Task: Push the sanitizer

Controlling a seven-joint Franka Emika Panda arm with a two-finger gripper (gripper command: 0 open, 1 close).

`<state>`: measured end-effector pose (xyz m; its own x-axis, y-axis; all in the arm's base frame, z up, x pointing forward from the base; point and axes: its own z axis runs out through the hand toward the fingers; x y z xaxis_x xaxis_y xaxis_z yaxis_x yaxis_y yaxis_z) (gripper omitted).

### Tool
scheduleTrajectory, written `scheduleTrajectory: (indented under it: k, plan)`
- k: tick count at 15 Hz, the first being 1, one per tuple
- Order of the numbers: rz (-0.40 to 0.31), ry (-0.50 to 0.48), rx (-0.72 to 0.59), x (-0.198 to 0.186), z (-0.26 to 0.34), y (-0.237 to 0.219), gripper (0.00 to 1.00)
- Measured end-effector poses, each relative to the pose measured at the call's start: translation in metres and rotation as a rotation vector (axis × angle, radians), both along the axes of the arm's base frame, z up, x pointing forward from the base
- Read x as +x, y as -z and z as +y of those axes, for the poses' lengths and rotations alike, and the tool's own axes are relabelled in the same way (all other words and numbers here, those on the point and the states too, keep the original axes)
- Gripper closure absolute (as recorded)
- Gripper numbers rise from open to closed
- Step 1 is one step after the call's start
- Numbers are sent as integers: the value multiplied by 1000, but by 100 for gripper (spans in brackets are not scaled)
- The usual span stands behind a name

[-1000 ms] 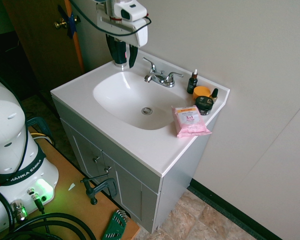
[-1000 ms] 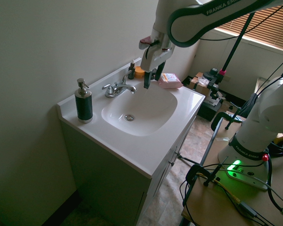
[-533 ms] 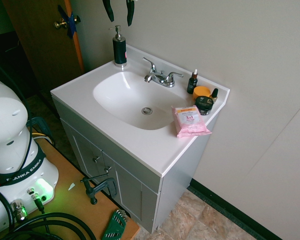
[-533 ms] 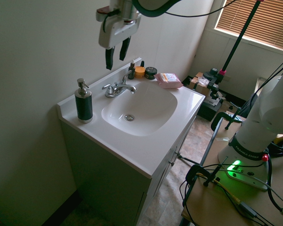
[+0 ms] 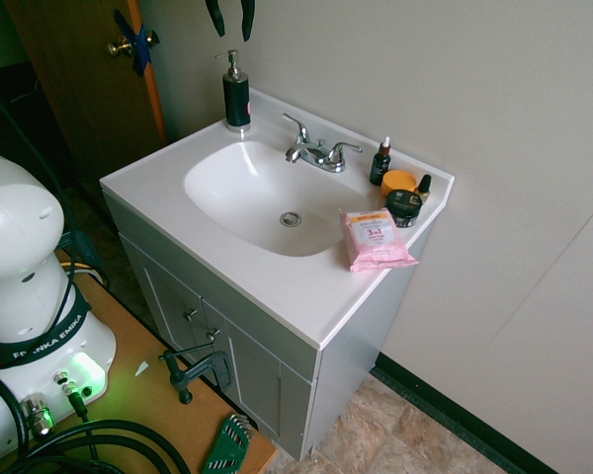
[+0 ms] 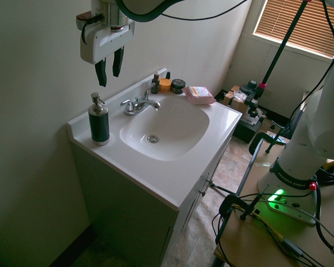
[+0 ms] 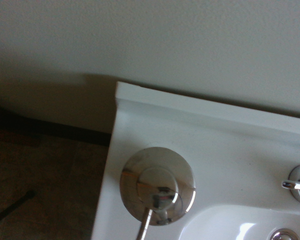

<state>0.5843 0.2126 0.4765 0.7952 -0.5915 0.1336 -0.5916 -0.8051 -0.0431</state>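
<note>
The sanitizer (image 5: 236, 95), a tall black pump bottle with a silver pump head, stands upright on the back corner of the white vanity top (image 5: 277, 286), beside the basin. It shows again at the vanity's far left in the second exterior view (image 6: 98, 123). From straight above, the wrist view catches its round silver pump cap (image 7: 158, 184). My gripper (image 6: 109, 68) hangs in the air just above the bottle, fingers pointing down, open with nothing between them. Only the two dark fingertips of my gripper (image 5: 229, 20) reach into the first exterior view.
A chrome faucet (image 5: 316, 150) sits behind the basin (image 5: 262, 193). A small dropper bottle (image 5: 381, 163), an orange jar (image 5: 398, 183), a dark jar (image 5: 405, 205) and a pink wipes pack (image 5: 376, 237) crowd the other end. The wall runs close behind the sanitizer.
My gripper has swung from over the basin up and across to a spot above the sanitizer. Its fingers look slightly closer together than before.
</note>
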Motion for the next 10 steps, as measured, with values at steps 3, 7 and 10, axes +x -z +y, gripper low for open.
scheduleTrajectory:
  k: [3,7,10]
  plan:
    - [3,-7,-4,9,12,6,100]
    - [10,-14,-6,16,26,8,100]
    - [22,-15,-11,21,31,18,100]
